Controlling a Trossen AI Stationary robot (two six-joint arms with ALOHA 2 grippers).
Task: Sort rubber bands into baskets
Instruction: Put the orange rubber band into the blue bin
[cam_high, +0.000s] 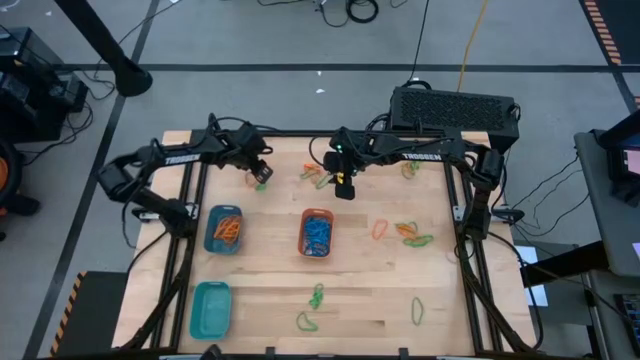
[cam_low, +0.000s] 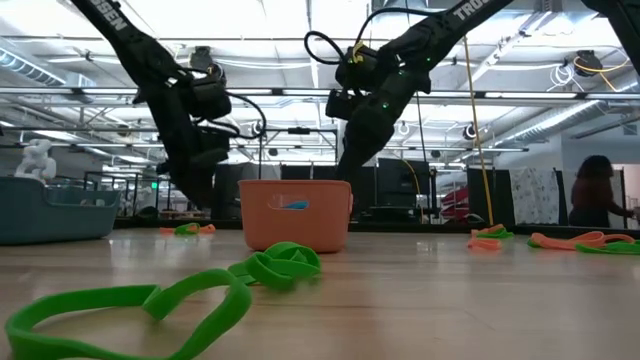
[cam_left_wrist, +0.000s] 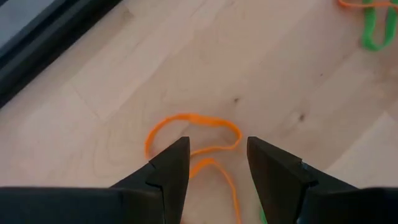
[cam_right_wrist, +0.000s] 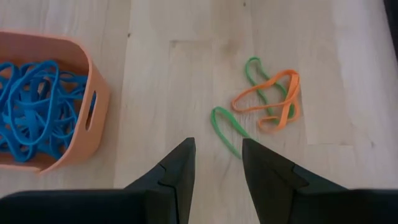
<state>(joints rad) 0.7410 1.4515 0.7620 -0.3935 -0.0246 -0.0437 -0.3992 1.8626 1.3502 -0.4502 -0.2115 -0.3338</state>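
Note:
My left gripper (cam_high: 262, 174) hangs open over the table's far left part, its fingers (cam_left_wrist: 174, 168) on either side of an orange rubber band (cam_left_wrist: 193, 134) that lies flat on the wood. My right gripper (cam_high: 343, 187) is open above the far middle, with nothing between its fingers. In its wrist view a green band (cam_right_wrist: 227, 130) and an orange band (cam_right_wrist: 273, 102) lie ahead of it. Below it stands the orange basket (cam_high: 316, 213), holding blue bands (cam_right_wrist: 34, 112). The rectangular blue basket (cam_high: 208, 232) holds orange bands. The teal basket (cam_high: 210, 308) stands at the near left.
More orange and green bands lie at the far middle (cam_high: 314, 178), far right (cam_high: 410, 170) and right (cam_high: 405, 232). Green bands lie near the front edge (cam_high: 316, 297), (cam_high: 418, 311). A black box (cam_high: 455, 108) stands beyond the far edge.

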